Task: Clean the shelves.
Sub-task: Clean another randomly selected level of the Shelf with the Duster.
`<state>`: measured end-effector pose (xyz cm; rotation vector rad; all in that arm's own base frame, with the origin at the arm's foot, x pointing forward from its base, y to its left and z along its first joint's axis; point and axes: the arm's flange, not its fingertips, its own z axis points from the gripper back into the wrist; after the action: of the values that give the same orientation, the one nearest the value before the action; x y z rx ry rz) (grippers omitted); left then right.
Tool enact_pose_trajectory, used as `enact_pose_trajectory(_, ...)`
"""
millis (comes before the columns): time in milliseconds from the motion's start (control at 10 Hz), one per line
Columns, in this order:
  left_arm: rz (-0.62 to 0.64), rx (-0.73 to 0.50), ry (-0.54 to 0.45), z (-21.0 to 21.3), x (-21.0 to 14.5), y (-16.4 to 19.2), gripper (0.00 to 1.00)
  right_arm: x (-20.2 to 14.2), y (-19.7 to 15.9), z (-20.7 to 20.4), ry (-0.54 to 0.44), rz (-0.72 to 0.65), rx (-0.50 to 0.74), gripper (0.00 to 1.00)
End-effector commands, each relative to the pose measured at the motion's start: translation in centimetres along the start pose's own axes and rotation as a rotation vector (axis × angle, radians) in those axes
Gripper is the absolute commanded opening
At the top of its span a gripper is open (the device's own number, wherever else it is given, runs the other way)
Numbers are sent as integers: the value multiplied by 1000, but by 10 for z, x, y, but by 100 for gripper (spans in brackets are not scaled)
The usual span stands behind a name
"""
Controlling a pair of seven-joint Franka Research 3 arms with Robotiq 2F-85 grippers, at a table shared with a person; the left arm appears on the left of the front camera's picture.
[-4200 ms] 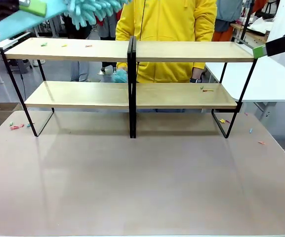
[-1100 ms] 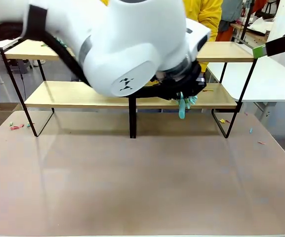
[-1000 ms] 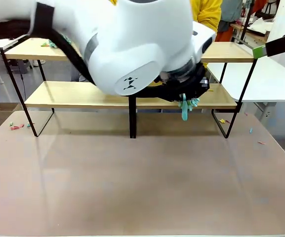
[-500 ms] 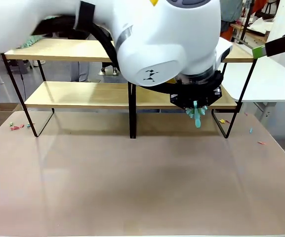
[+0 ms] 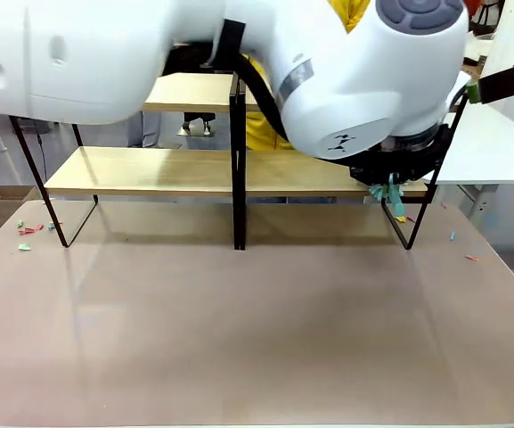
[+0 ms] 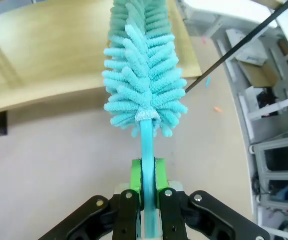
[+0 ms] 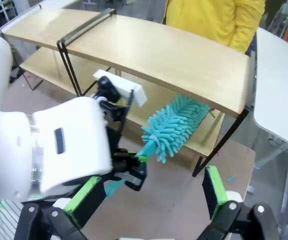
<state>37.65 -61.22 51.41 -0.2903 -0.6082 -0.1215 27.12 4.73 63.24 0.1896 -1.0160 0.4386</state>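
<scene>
A: Two tiers of light wooden board on a thin black frame make up the shelves [image 5: 150,169], which stand along the far side of the grey-brown tabletop [image 5: 239,330]. At the left foot of the frame, small coloured scraps [image 5: 27,230] lie on the table surface.

B: And the large white mass across the middle of the front view?

A: That is the left arm [image 5: 239,53], reaching across from the left toward the right end of the lower board. The left gripper [image 6: 147,192] has its green pads pressed against the flat handle of a teal duster [image 6: 144,80], pinching it between them.

B: Where does the duster head sit?

A: In the left wrist view the fluffy head extends over the right end of the lower board. Whether its fibres actually touch the wood probably cannot be settled from these views. In the right wrist view the head lies under the upper board, near the black corner post.

B: And at the far right?

A: The right gripper [image 7: 148,200] is seen in its own wrist view, fingers spread apart and holding nothing. A person in a yellow top [image 7: 213,20] stands behind the shelves. More scraps [image 5: 457,245] dot the tabletop beyond the right foot.
</scene>
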Motion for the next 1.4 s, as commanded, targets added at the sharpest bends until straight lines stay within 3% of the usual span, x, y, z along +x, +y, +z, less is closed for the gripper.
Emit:
enact_pose_trajectory(0, -13, -9, 30, -13, 14, -18, 12, 2, 4, 0, -2, 5, 7, 100)
enact_pose_trajectory(200, -21, -41, 64, -18, 16, -18, 12, 2, 4, 0, -2, 5, 7, 100)
enact_pose_trajectory(400, -52, -113, 171, -18, 15, -19, 12, 2, 4, 0, -2, 5, 7, 100)
enact_pose_trajectory(700, -47, -228, 151, -13, 18, -12, 12, 2, 4, 0, -2, 5, 7, 100)
enact_pose_trajectory(1000, -26, -239, 100, 0, 20, -6, 12, 2, 4, 0, -2, 5, 7, 100)
enact_pose_trajectory(1300, -34, -157, 187, 33, 12, 9, 12, 2, 4, 0, -2, 5, 7, 100)
